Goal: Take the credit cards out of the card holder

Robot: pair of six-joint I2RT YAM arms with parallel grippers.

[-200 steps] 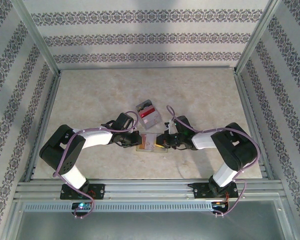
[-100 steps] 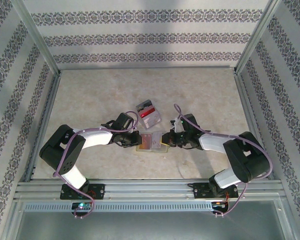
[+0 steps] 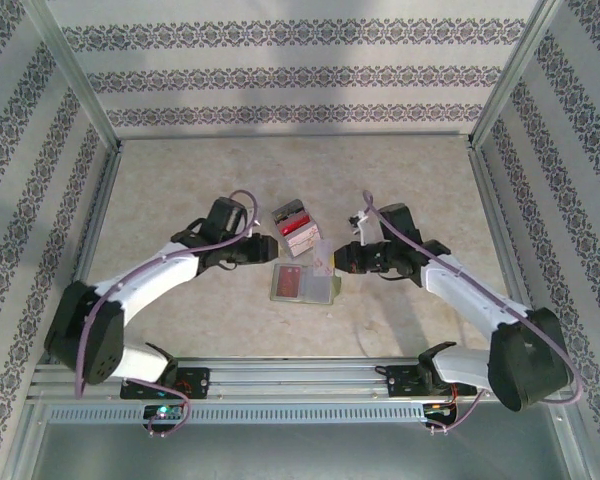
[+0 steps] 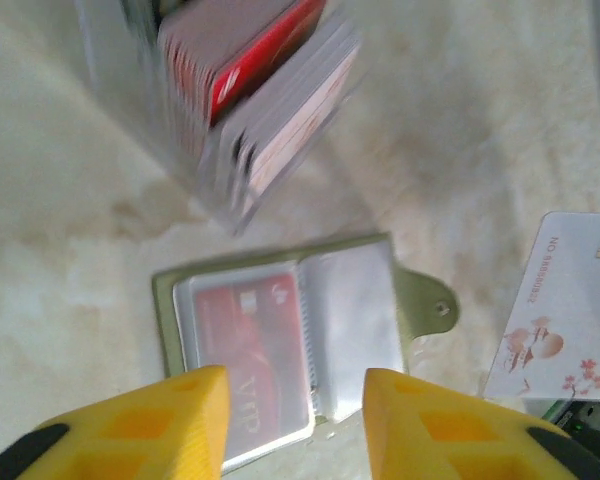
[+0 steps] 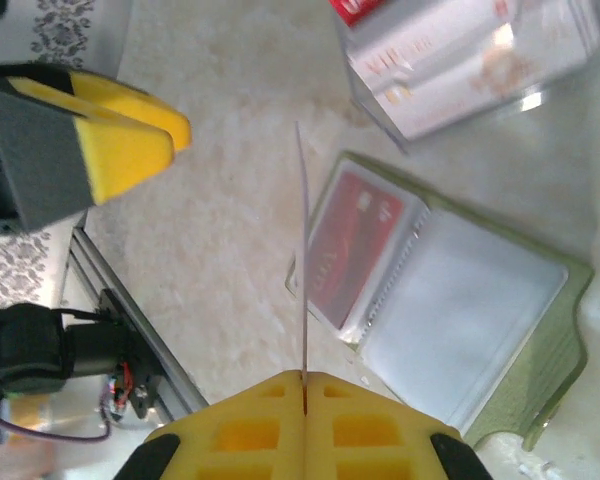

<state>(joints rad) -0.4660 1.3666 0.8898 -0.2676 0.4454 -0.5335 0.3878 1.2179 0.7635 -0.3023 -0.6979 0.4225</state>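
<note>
Left wrist: card holder (image 4: 280, 330) is lying open crosswise under the released left end effector (image 4: 295, 400); right end effector (image 5: 305, 385) is clenching a card (image 4: 560, 300).

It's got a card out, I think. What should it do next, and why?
Probably carry the white card, pinched in the right end effector, over beside the card stack and set it down: it is already out of the open card holder, whose sleeve holds a red card to fetch next.
</note>
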